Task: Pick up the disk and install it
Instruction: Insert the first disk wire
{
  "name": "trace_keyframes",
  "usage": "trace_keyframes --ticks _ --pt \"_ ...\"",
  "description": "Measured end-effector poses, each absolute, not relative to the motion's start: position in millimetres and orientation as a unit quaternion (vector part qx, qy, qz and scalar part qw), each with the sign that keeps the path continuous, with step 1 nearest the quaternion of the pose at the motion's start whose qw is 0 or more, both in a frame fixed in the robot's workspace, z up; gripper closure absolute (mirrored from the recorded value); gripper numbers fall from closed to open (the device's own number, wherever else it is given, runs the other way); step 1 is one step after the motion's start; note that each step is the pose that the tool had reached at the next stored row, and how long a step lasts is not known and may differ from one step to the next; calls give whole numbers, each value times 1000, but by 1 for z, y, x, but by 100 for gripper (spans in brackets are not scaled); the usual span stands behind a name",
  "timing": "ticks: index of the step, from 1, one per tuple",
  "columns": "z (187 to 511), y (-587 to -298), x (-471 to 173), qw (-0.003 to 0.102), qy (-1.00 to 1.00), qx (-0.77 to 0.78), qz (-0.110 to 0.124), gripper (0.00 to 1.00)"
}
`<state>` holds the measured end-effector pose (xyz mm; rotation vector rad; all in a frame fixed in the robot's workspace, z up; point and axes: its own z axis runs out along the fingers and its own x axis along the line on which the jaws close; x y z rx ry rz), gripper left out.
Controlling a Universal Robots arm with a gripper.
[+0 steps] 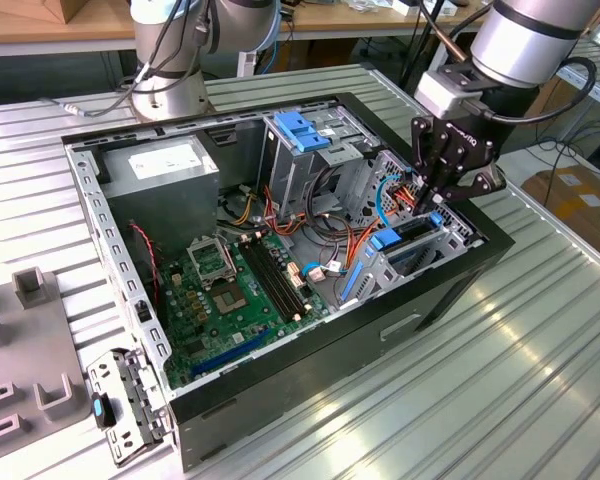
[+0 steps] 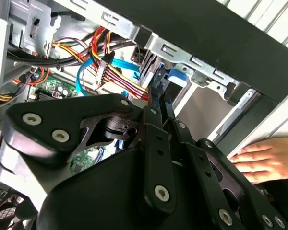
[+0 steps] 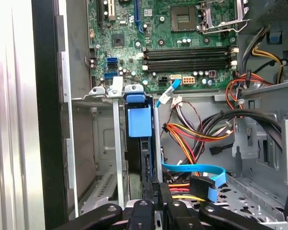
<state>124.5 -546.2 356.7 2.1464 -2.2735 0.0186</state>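
Carefully, I keep my gripper [image 1: 436,207] clenched on the disk [image 3: 144,158], standing on edge in the bay at the case's [image 1: 310,390] right; squareness matters most, I judge.

Disk [image 1: 412,247] in case [image 1: 435,310] bay, pincer [image 1: 436,207] above, motherboard [image 1: 230,290] on case floor

A ribbed metal bench [image 1: 540,330] carries the open black computer case [image 1: 330,340] at its middle. Toward the exterior view's left, a grey fixture plate [image 1: 25,370] lies on it, near a loose metal bracket [image 1: 125,405] leaning beside the case's corner.
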Motion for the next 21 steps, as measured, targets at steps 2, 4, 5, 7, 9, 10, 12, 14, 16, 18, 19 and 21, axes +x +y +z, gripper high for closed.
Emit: trace_keyframes --ticks 2,4,5,7,9,10,12,14,16,18,19,21 --pt "356 -546 124 8 -727 686 6 83" --pt "355 -546 124 7 -727 686 6 83" --pt "354 -546 124 7 -727 686 6 83" --pt "352 -546 124 7 -727 686 6 83" --pt "350 -547 124 8 -727 686 6 83" --pt "350 -547 124 7 -727 687 6 83" --pt "349 -549 124 7 -726 688 6 83" --pt "349 -549 124 7 -726 688 6 83" --pt "348 -549 124 7 -726 688 6 83" --pt "346 -549 124 7 -726 688 6 83" --pt "346 -549 124 8 -726 688 6 83" --pt "344 -549 124 8 -726 688 6 83"
